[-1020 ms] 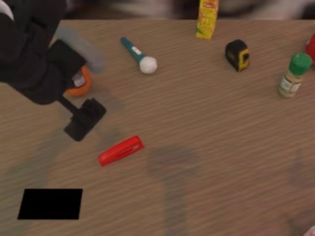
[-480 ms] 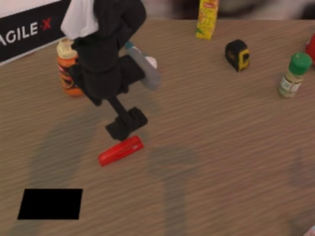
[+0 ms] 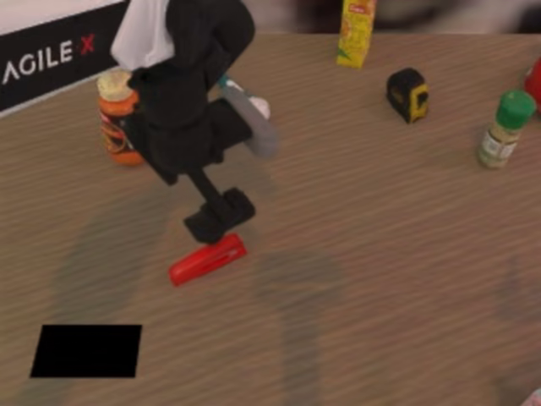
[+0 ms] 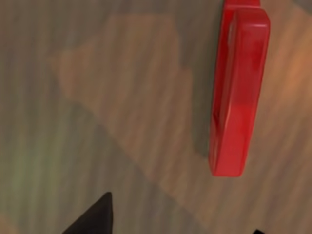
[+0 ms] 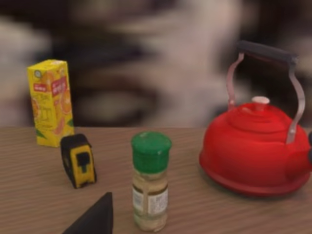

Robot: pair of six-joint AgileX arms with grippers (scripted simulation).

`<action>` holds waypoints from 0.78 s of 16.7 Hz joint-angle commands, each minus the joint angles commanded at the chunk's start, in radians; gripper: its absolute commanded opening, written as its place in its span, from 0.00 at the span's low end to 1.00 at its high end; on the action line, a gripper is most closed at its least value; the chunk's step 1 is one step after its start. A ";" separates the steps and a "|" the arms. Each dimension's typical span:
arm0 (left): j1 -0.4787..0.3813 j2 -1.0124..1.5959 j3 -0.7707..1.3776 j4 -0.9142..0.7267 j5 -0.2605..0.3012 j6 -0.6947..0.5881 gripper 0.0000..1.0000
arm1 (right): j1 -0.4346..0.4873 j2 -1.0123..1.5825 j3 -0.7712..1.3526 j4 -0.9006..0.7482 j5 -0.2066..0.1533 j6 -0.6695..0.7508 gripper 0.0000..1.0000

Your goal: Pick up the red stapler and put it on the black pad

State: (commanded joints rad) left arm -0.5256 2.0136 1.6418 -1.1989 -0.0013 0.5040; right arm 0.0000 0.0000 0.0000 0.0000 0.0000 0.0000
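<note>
The red stapler [image 3: 207, 259] lies slanted on the wooden table, left of the middle. It also shows lengthwise in the left wrist view as a glossy red stapler [image 4: 239, 87]. My left gripper [image 3: 220, 216] hovers just beyond the stapler's far side, apart from it. In its wrist view the left gripper [image 4: 178, 230] is open, with only bare table between the fingertips [image 4: 95, 219]. The black pad [image 3: 87, 350] lies flat near the front left corner. My right gripper [image 5: 178, 230] is parked off the right side, outside the top view, with one dark finger [image 5: 95, 219] showing.
An orange sauce bottle [image 3: 117, 118] stands beside the left arm, and a teal-and-white microphone [image 3: 258, 106] is partly hidden under it. Along the back and right are a yellow juice box [image 3: 356, 32], a tape measure [image 3: 407, 94], a green-capped spice jar [image 3: 505, 128] and a red kettle [image 5: 256, 146].
My left arm swung rightward from the table's left side and brought its gripper to the stapler. In the last half second it only crept slightly closer. The stapler has not moved.
</note>
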 joint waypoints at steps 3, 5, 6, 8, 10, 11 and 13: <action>-0.001 0.031 -0.070 0.101 0.000 0.002 1.00 | 0.000 0.000 0.000 0.000 0.000 0.000 1.00; 0.000 0.062 -0.133 0.205 0.001 0.002 1.00 | 0.000 0.000 0.000 0.000 0.000 0.000 1.00; 0.000 0.076 -0.163 0.252 0.001 0.003 1.00 | 0.000 0.000 0.000 0.000 0.000 0.000 1.00; 0.000 0.099 -0.210 0.316 0.001 0.003 1.00 | 0.000 0.000 0.000 0.000 0.000 0.000 1.00; 0.000 0.109 -0.228 0.338 0.001 0.004 1.00 | 0.000 0.000 0.000 0.000 0.000 0.000 1.00; 0.000 0.109 -0.228 0.338 0.001 0.004 1.00 | 0.000 0.000 0.000 0.000 0.000 0.000 1.00; 0.000 0.109 -0.228 0.338 0.001 0.004 1.00 | 0.000 0.000 0.000 0.000 0.000 0.000 1.00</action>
State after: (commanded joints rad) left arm -0.5261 2.1230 1.4143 -0.8606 -0.0004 0.5079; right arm 0.0000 0.0000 0.0000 0.0000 0.0000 0.0000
